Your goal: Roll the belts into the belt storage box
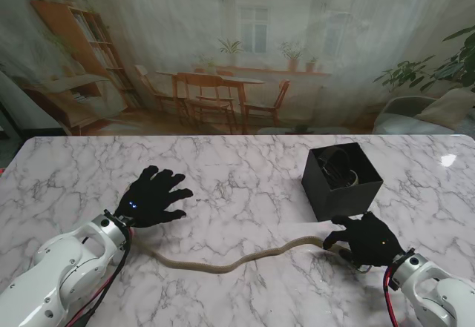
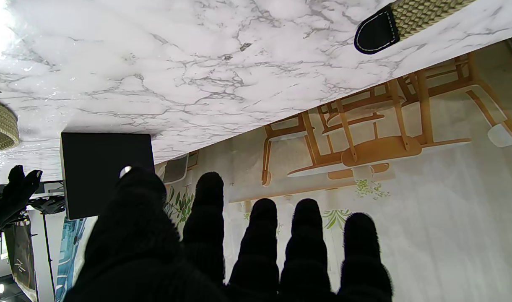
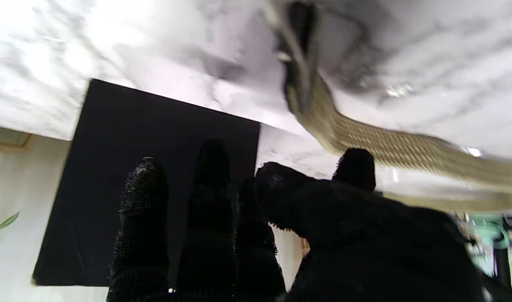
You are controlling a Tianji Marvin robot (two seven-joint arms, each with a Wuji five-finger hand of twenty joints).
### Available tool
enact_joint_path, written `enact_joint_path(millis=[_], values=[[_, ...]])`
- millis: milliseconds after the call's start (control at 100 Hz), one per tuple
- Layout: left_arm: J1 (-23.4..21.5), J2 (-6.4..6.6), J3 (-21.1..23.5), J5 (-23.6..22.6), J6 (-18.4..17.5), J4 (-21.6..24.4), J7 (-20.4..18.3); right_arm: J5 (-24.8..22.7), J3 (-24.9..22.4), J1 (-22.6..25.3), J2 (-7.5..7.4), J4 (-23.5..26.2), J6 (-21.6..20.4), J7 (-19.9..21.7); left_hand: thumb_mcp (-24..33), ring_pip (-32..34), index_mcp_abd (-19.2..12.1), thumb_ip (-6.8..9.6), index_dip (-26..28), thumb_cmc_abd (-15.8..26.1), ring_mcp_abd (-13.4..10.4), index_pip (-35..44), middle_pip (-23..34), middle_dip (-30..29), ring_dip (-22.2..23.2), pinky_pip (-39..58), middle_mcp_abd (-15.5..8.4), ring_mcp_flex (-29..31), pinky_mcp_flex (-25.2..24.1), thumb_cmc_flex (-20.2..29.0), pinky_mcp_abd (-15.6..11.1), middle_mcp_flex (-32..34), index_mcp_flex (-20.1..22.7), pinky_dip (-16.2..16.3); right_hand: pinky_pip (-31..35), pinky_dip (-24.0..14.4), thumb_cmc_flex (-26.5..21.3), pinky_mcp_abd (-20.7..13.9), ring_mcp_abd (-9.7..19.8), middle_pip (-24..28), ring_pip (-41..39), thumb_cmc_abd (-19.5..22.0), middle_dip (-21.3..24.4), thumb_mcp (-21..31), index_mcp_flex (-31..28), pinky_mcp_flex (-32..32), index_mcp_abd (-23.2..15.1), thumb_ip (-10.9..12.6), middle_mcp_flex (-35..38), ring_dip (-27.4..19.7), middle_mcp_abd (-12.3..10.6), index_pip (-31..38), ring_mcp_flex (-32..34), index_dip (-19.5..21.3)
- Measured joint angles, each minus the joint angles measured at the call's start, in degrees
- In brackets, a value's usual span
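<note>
The left hand (image 1: 154, 196) is spread wide and flat, holding nothing, beside one end of the belt (image 1: 223, 263). The right hand (image 1: 369, 239) covers the other end; its grasp I cannot tell. The box (image 1: 341, 180) stands just beyond it.

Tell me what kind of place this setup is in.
Probably a staged test bench, not a real home: the dining room behind is a printed backdrop hanging at the edge of the marble-look table. On the table lie a woven belt and a black storage box, between two gloved robot hands.
</note>
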State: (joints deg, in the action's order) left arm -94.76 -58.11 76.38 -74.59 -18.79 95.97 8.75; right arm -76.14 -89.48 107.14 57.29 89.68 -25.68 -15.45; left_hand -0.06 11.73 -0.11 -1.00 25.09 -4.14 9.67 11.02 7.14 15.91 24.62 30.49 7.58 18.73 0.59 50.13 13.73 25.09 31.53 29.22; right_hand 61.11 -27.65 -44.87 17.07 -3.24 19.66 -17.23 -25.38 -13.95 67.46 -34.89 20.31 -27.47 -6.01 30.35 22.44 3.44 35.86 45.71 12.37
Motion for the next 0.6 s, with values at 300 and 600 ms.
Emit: enact_joint_path(millis=[300,600], values=[[0.04,-0.01,-0.03,-0.10,0.00,-0.14,0.68,-1.60,1.75,-1.42,-0.10,-1.49,4.04,0.70,0.03,0.00,0.30,0.00,0.02,0.51,0.00,0.00,0.00,0.02,0.00,0.00,0.00,0.00,0.00,0.00,0.00,0.00,0.00,0.00,-0.79,-0.01,-0.11,0.18,-1.30,0.17,1.57,-0.02,0.65,1.39,-0.75,1.68,-1.07,0.00,1.04,-1.64,0.00,2.52,0.50,1.48],[-0.05,-0.05,0.08,0.01,0.03,-0.14,0.65,2.39,0.95,-1.18,0.32,-0.86,5.80,9.66,0.03,0.00,0.31,0.00,0.07,0.60,0.00,0.00,0.00,0.02,0.00,-0.01,0.00,0.00,0.00,0.00,0.01,0.00,0.00,0.00,11.03,-2.40,-2.25,-4.66,0.27,3.67,-8.40,0.78,-0.38,3.88,10.95,17.70,8.66,0.00,6.15,6.49,1.78,2.38,17.27,2.14]])
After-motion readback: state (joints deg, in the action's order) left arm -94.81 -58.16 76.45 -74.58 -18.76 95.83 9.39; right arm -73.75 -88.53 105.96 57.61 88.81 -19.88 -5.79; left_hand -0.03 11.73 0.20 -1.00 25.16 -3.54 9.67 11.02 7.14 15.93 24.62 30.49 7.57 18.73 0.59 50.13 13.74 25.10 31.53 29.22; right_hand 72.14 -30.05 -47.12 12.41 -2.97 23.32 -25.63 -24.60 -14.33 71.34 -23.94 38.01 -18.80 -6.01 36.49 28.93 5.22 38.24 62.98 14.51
